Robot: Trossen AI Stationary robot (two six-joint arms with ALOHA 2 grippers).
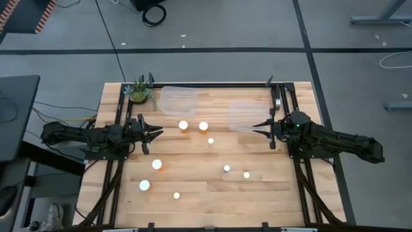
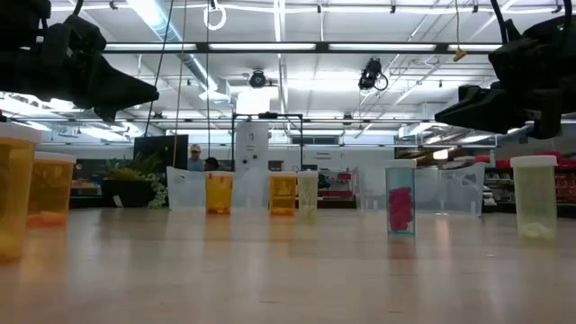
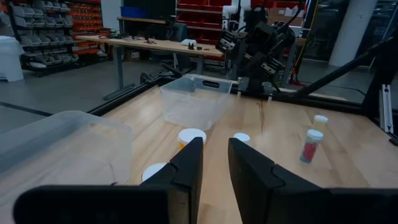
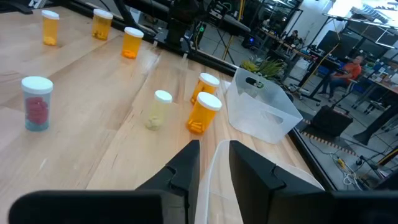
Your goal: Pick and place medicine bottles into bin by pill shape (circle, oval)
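Eight medicine bottles (image 1: 183,125) stand upright on the table (image 1: 270,196), all small cylinders with round white caps. Several have translucent orange bodies; one clear bottle (image 2: 400,199) shows a clump of pink pills, and a pale, frosted one (image 2: 535,197) has light pills at the bottom.

The left gripper (image 3: 214,163) hangs above the wood with its dark, blocky fingers (image 3: 187,169) held a narrow slot apart, gripping nothing. Just past those fingertips stand two wide orange bottles and a slimmer pale one; the rest are scattered farther out and to the side, none touching the fingers.

The right gripper (image 4: 214,165) hovers over its end of the table, fingers slightly open, nothing between them. A rim of thin clear plastic sits right under its tips, the edge of a translucent bin (image 1: 248,117). Ahead of its fingers a wide orange bottle (image 4: 203,112) stands nearest. A second bin (image 1: 177,100), rectangular with rounded corners, lies beyond that.

The table is pale butcher-block wood, smooth and a little glossy, framed in black metal rails. A small potted plant (image 1: 140,91) sits at a far corner. Around it is grey concrete floor with dark tape lines and loose cables. Beyond: shelving, workbenches, bright ceiling strip lights, and a seated person (image 4: 351,68).
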